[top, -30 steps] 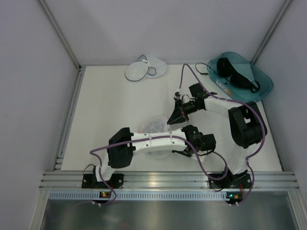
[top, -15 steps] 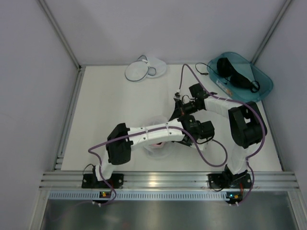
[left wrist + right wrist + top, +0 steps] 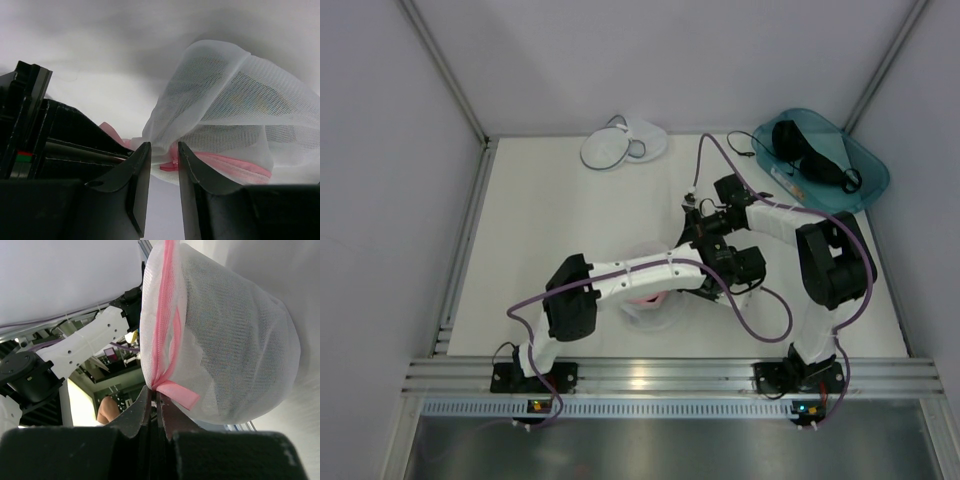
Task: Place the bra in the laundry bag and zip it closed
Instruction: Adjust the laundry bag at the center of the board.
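Where the white counter (image 3: 540,230) carries the whole scene, the pink-rimmed bag (image 3: 225,335), a white mesh pouch near its middle, serves as the reference for every position. The left arm (image 3: 620,280) reaches across the near side of this bag and covers most of it from above. The right arm (image 3: 830,260) bends in from the bag's right and far side. The teal bin (image 3: 868,172) stands well apart, far and to the right of the bag, at the counter's back corner. A white thing with a thin grey rim lies well beyond the pink-rimmed bag at the far edge, its two round halves side by side. The bra (image 3: 805,155), black, lies inside the teal bin, well apart from the pink-rimmed bag. The right gripper (image 3: 153,392) has its jaws closed on the pink-rimmed bag's zip rim, just beside a pink tab (image 3: 180,394); the bag bulges out from that pinch. The left gripper (image 3: 164,147) has its jaws slightly apart, the fingertips at a gathered fold of mesh and pink rim; whether they touch it cannot be told.
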Robot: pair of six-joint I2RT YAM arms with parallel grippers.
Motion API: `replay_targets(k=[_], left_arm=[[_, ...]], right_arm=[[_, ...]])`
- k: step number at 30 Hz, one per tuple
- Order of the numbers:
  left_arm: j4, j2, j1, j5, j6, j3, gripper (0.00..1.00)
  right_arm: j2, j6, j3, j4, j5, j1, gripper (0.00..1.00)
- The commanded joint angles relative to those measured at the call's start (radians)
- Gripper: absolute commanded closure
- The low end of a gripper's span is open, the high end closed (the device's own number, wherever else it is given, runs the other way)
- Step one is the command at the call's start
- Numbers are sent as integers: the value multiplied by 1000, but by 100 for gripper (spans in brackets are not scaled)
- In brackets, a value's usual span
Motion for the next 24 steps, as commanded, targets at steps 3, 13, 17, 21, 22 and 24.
replay_targets(k=[3,13,17,21,22,24], left_arm=[[-186,4,-9,-10,6,33,66],[-186,-10,-20,-17,-2,-19,65],[-184,-16,-21,-36,0,-36,65],[-184,-19,-21,-72,1,-38,63],[-186,-19,-21,-79,0,-36,63],[-184,-21,-21,-93,1,-33,64]], right_arm=[[-42,3,12,-1,-35,-4,100],[-54,54,-7,29,-49,-4,100],[-57,54,-10,26,-52,-4,100],[-66,51,-11,20,-49,-4,100],[-69,51,-13,15,-49,-4,100],[-75,43,-14,12,-50,-4,100]])
